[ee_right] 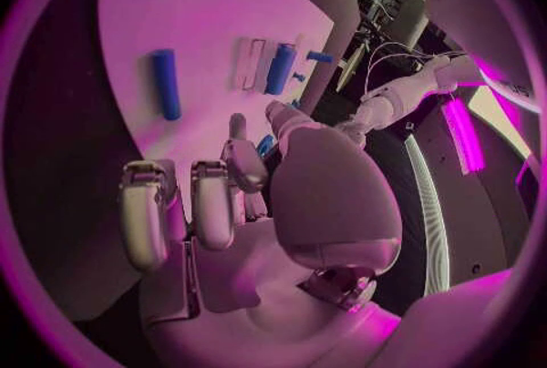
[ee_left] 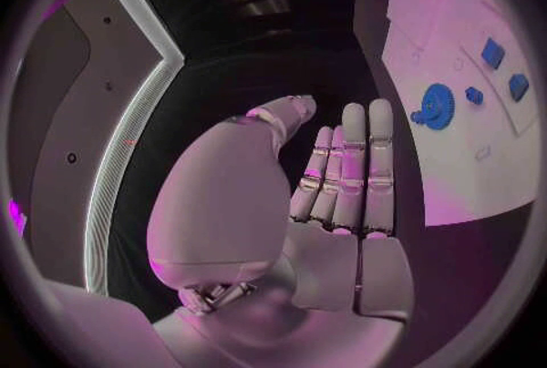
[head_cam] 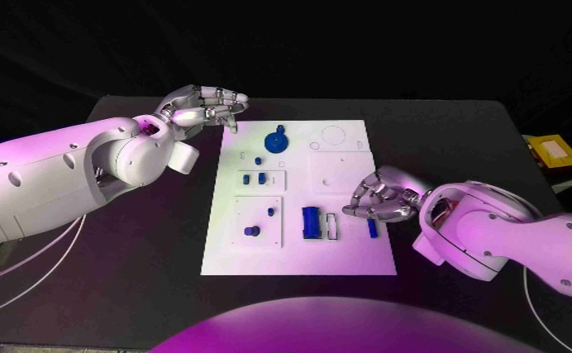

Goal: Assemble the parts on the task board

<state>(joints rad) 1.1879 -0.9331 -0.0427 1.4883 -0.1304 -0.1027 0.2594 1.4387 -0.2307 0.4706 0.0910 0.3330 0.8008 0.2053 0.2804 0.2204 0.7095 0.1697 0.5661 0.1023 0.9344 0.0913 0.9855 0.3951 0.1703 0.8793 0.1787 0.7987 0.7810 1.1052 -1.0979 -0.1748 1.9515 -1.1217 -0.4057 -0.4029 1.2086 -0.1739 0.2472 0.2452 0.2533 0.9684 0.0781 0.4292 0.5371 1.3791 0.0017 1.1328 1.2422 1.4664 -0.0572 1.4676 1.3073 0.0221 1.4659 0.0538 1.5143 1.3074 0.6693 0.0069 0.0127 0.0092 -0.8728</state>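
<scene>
- The white task board is laid flat in the middle of the black table, with its long axis running near to far.
- On the near half of the board, a long blue bar is seen lying with its long axis near to far; just to its right a pale slotted piece lies parallel to it.
- A slimmer blue rod is found further right, near the board's right edge, also pointing near to far; in the right wrist view it lies alone on bare board.
- To the left of the bar, a small blue knob is seated in a square panel of the board.
- The right hand is held over the board's right edge, high above the far end of the slim rod; its fingers are curled inward and nothing is seen between them, and they do not touch the rod.
- Further away, two small blue blocks sit side by side in a smaller panel on the left half.
- A blue gear with a handle lies near the far left of the board, beside engraved circles.
- The left hand is held off the board's far left corner, over the table; its fingers are partly bent and close together, holding nothing.
- Behind the table, only a dark background is seen.
</scene>
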